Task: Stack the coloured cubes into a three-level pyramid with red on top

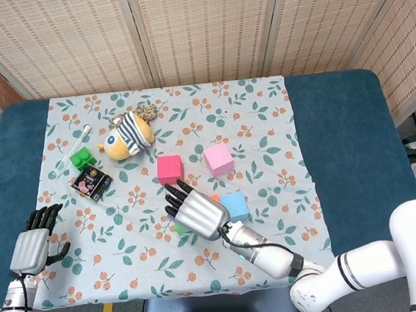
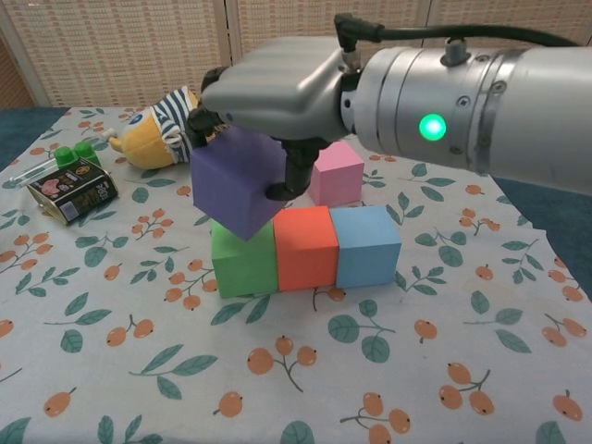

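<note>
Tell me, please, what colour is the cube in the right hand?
Purple cube, clearest in the chest view.

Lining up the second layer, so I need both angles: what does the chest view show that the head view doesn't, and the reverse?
Only the chest view shows the purple cube, tilted, gripped by the right robot hand over the green cube. Only the head view shows the left robot hand, holding nothing, and the red cube. Both show the blue cube, pink cube and plush toy.
</note>
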You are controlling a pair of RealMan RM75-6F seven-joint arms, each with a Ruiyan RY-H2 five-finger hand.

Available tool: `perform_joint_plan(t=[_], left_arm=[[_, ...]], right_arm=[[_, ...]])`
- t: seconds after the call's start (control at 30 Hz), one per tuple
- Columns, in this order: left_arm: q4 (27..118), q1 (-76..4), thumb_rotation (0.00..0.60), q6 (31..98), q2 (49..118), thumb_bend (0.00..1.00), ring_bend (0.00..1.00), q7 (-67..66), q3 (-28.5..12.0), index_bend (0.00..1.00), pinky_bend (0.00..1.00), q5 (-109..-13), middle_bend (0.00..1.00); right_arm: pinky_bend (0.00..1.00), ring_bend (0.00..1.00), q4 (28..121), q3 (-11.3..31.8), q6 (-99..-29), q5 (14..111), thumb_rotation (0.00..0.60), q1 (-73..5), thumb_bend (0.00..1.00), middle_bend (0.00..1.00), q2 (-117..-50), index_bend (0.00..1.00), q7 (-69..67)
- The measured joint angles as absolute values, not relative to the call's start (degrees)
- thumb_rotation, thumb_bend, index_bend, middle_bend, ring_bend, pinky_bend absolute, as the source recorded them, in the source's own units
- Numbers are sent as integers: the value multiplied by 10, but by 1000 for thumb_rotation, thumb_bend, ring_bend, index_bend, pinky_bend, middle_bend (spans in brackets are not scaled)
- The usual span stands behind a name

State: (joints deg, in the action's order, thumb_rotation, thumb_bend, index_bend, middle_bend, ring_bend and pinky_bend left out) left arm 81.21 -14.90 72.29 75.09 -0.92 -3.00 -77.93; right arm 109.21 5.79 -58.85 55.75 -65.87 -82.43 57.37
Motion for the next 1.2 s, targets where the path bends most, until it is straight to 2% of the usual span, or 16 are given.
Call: perform_joint_plan(t=[0.17,0.4,0.7,0.97,1.2], left_arm=[[809,-152,600,714,760,339,19,-31,-32,0,72,-770,57],[805,-153,600,708,770,340,20,-51,-32,0,72,-762,57],[796,-155,600,704,783,340,20,-80,-35,0,72,-752,56],[792,-156,600,703,799,340,20,-114,-37,0,72,-740,56],[789,-157,600,707,807,339,20,-133,-40,0,72,-734,56]], right_arm=[[239,159,1036,41,-551,650,600,-648,216,328,-802,659,474],[251,203,957,33,-512,741,600,-634,216,365,-792,683,329],[319,239,902,26,-496,856,600,-637,216,382,-788,704,232],[340,239,844,10,-513,974,600,-653,216,384,-776,693,158],[389,239,742,-25,-564,1088,600,-670,216,385,-790,689,81]])
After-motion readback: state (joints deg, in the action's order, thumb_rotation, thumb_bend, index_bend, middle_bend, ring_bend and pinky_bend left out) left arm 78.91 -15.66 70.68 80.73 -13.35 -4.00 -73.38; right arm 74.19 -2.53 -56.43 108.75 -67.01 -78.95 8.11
